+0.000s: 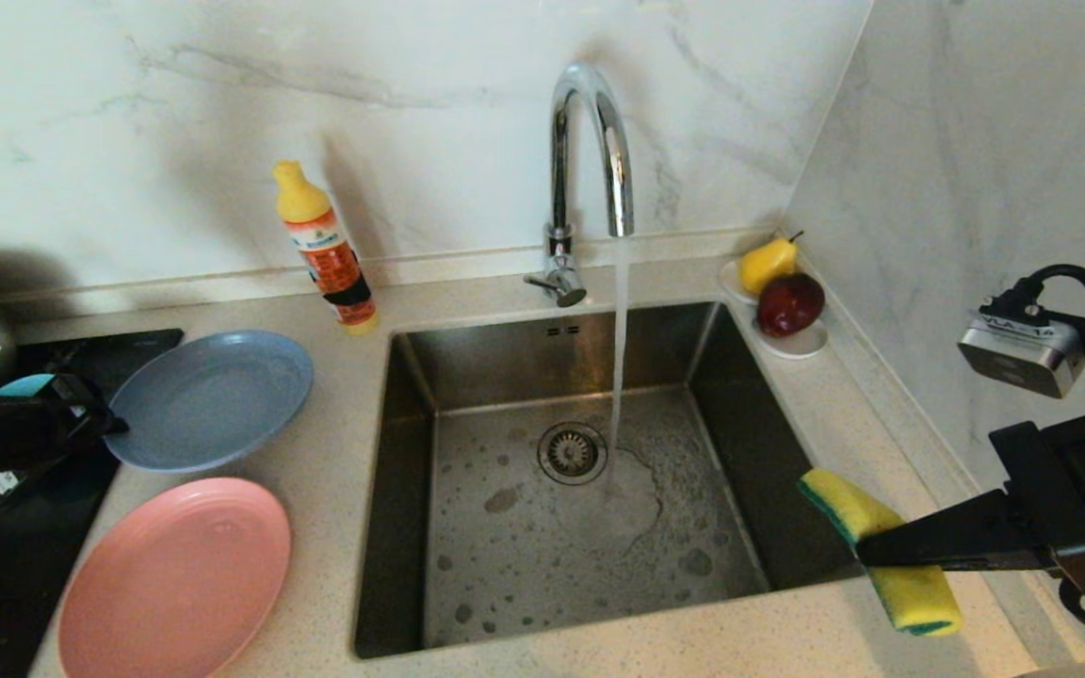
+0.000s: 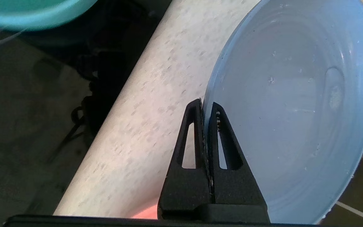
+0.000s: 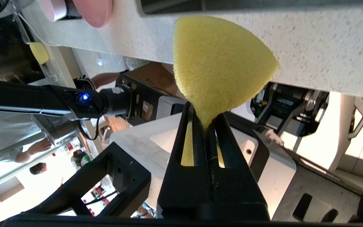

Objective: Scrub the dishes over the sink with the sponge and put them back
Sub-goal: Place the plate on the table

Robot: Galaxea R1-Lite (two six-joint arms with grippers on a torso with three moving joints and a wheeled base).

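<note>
Pinching the rim of the grey-blue plate [image 2: 295,110] at the left of the head view, the left gripper [image 2: 205,108] holds it above the counter while the right gripper [image 3: 205,118], clamped on the sponge [image 1: 882,551], waits at the lower right beside the sink [image 1: 542,565], so scrubbing that plate seems already done.

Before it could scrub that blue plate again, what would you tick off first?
1. Left tool shut on the grey-blue plate's rim: ok.
2. Right tool pinching the sponge: ok.
3. Tap running into the sink: ok.
4. Plate over the sink: not ok, it sits above the counter left of it.
5. Sponge over the sink: not ok, it hangs at the right front corner.
6. Grip firm enough for scrubbing: cannot tell.
</note>
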